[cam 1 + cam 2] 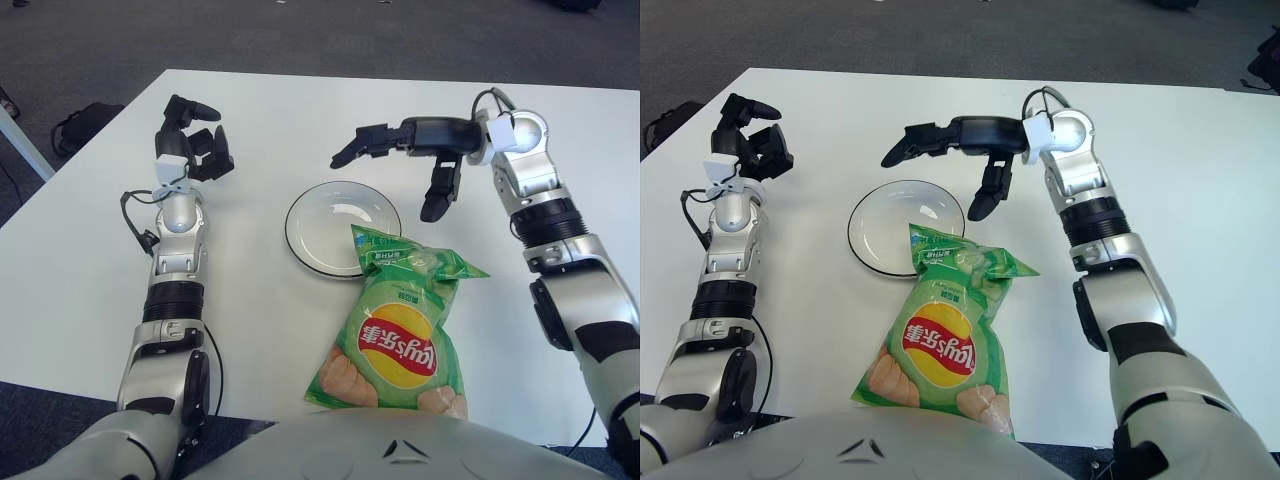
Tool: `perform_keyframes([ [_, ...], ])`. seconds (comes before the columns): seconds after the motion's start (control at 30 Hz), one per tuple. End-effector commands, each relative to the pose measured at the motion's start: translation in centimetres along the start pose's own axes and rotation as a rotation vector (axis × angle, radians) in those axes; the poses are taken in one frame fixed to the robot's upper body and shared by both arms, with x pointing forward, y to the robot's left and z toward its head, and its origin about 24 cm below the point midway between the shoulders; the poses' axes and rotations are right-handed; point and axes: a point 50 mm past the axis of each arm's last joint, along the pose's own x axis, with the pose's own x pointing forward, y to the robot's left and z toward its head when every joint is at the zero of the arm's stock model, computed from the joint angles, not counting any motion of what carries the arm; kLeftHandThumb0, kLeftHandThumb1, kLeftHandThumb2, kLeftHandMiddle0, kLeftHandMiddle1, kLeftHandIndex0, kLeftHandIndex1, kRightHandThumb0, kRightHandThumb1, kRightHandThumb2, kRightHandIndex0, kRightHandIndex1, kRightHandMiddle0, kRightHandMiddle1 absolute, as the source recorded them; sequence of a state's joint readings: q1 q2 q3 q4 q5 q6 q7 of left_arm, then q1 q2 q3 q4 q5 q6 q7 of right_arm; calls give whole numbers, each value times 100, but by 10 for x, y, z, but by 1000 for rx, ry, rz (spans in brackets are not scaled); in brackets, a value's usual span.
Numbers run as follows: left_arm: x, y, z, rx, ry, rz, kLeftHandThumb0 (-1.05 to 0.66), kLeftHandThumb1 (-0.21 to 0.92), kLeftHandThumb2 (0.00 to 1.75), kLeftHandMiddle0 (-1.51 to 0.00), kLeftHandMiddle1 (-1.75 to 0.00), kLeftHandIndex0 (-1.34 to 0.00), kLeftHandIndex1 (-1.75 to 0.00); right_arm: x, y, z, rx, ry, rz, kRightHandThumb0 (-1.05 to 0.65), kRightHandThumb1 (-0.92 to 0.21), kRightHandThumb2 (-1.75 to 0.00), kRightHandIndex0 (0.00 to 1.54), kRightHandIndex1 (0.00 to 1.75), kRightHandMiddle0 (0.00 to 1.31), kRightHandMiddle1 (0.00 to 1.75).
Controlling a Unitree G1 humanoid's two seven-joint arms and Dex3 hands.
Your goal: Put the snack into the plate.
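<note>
A green bag of chips [400, 330] lies flat on the white table near my body, its top edge overlapping the near right rim of the plate. The white plate [320, 225] with a dark rim sits in the middle of the table and holds nothing. My right hand [400, 160] hovers above the plate's far right side, fingers spread, one pointing left and one hanging down, holding nothing. My left hand [195, 140] shows to the left of the plate, raised, fingers curled with nothing in them.
The white table [300, 110] extends far beyond the plate, with dark carpet past its back edge. A black object [85, 125] sits on the floor off the table's left side.
</note>
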State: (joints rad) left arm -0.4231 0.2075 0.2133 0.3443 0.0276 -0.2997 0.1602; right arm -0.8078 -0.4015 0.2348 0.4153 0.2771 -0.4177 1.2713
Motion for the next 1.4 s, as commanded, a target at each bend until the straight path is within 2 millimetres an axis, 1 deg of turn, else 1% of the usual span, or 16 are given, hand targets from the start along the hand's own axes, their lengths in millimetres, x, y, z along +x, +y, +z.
perform_keyframes([
  [0.0, 3, -1, 2, 6, -18, 3, -41, 55, 102, -107, -175, -43, -175, -1, 6, 6, 7, -22, 45, -71, -42, -73, 16, 6, 0, 63],
  [0.2, 4, -2, -1, -5, -13, 1, -41, 56, 101, -109, -175, -43, -175, -2, 7, 8, 20, -4, 117, -68, -41, -75, 14, 4, 0, 67],
  [0.3, 5, -3, -1, -9, -13, -1, -41, 56, 101, -110, -175, -43, -175, -2, 6, 10, 9, 8, 165, -62, -35, -81, 13, 4, 0, 70],
  [0.37, 6, -4, -1, -10, -14, -1, -41, 56, 101, -111, -175, -43, -175, -3, 6, 11, -7, 20, 194, -60, -32, -84, 13, 3, 0, 73],
  [0.53, 8, -3, 1, -11, -18, 0, -41, 56, 101, -110, -175, -43, -175, -3, 1, 21, -119, 64, 301, -58, -29, -87, 14, 3, 0, 75],
  [0.67, 8, -3, 3, -3, -17, 6, -41, 56, 101, -110, -175, -43, -175, -6, -2, 28, -158, 98, 392, -59, -30, -89, 17, 5, 0, 78],
  [0.77, 9, -3, 5, 0, -14, 9, -41, 56, 101, -110, -175, -43, -175, -8, -6, 35, -164, 145, 460, -62, -34, -86, 19, 5, 0, 78],
  [0.9, 10, -2, 9, 3, -12, 14, -41, 55, 101, -110, -175, -43, -175, -7, -5, 41, -110, 142, 504, -63, -37, -84, 20, 6, 0, 80],
  [1.03, 9, -1, 12, 10, -9, 12, -41, 55, 102, -111, -175, -43, -175, -4, 0, 39, -36, 138, 547, -62, -37, -84, 20, 5, 0, 83],
  [1.17, 8, 0, 15, 16, -6, 9, -41, 55, 102, -113, -175, -43, -175, -5, 0, 39, 11, 170, 592, -60, -37, -84, 18, 4, 0, 83],
  [1.3, 8, 2, 17, 31, -4, 6, -41, 55, 102, -113, -175, -44, -175, -7, -2, 40, 36, 261, 652, -61, -37, -85, 18, 4, 0, 84],
  [1.37, 7, 3, 18, 41, 1, 10, -41, 55, 102, -112, -175, -43, -175, -9, -5, 40, 72, 349, 698, -62, -38, -85, 19, 4, 0, 87],
])
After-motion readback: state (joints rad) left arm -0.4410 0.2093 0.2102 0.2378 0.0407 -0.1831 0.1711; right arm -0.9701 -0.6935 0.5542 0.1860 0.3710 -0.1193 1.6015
